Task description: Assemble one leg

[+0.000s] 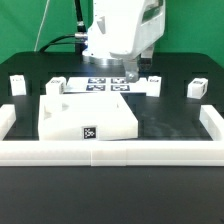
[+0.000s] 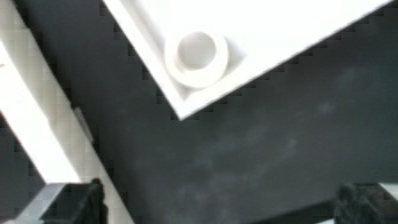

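Black counter (image 1: 165,120) is fenced by a white rail (image 1: 110,152) along the near edge and both sides. Arm (image 1: 120,30) hangs over the rear centre. Panel (image 1: 88,112), white and flat, lies on the counter toward the exterior view's left, with a tag on its near edge. The wrist view shows one panel corner with a round recess (image 2: 196,55) against dark counter. Marker board (image 1: 108,86) lies flat behind the panel. End effector (image 1: 135,70) is well above the bare counter right of the panel, touching nothing. In the wrist view its fingertips (image 2: 63,205) stand wide apart with nothing between them. Four legs, small white blocks, sit loose in a row behind the panel, none gripped: leg 1 (image 1: 17,84) near the left rail, leg 2 (image 1: 57,86) just beside the board's left end, leg 3 (image 1: 152,82) at the board's right end, and leg 4 (image 1: 198,87) near the right rail.
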Tool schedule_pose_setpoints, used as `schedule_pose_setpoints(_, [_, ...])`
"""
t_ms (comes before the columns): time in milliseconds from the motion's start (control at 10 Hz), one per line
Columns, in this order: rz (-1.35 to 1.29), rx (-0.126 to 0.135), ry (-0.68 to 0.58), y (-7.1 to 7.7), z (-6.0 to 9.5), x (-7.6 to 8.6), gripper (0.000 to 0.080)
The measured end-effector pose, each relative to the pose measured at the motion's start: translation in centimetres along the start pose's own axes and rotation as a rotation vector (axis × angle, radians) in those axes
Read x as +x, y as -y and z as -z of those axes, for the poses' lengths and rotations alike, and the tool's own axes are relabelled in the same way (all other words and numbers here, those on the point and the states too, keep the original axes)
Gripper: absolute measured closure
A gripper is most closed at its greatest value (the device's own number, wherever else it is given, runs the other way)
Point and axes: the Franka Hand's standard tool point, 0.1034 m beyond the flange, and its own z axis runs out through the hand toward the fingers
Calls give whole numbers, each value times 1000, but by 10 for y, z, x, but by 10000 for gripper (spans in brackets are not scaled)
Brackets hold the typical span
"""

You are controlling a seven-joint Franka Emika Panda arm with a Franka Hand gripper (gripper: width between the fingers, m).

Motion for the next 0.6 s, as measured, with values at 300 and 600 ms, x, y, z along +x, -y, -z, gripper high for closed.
schedule_pose_setpoints(300, [-5,0,0,0,-1,0,150])
schedule_pose_setpoints(600, [243,3,17,11,-13,-18,150])
